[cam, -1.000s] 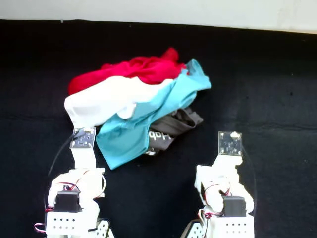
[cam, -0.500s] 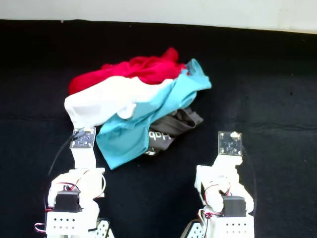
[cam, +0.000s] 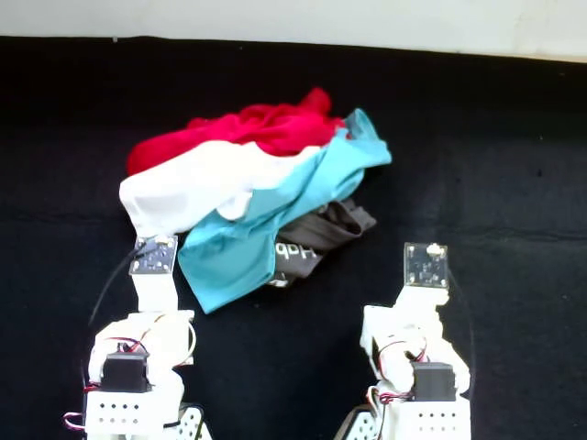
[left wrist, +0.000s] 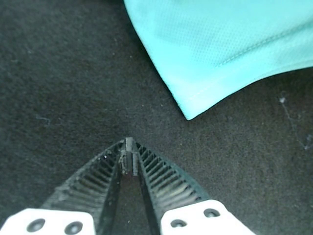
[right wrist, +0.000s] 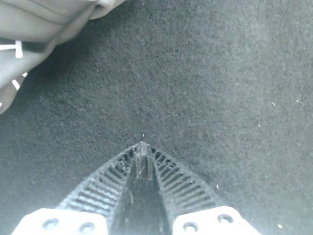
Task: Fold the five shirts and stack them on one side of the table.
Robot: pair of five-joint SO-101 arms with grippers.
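A heap of shirts lies on the black table: a red shirt [cam: 266, 128] at the back, a white shirt [cam: 197, 188] over the left, a turquoise shirt [cam: 266, 220] draped across the front, and a dark grey shirt [cam: 316, 236] under it. My left gripper [left wrist: 128, 149] is shut over bare cloth, close to the turquoise shirt's hem corner [left wrist: 195, 105]. My right gripper [right wrist: 142, 149] is shut above the black table, with the dark grey shirt's edge [right wrist: 34, 29] a short way off. Both arms sit folded at the near edge, left arm [cam: 151, 275] and right arm [cam: 426, 275].
Black cloth covers the table [cam: 495, 165]. A pale wall strip [cam: 367, 23] runs along the far edge. Open black surface lies to the right of the heap and between the two arm bases.
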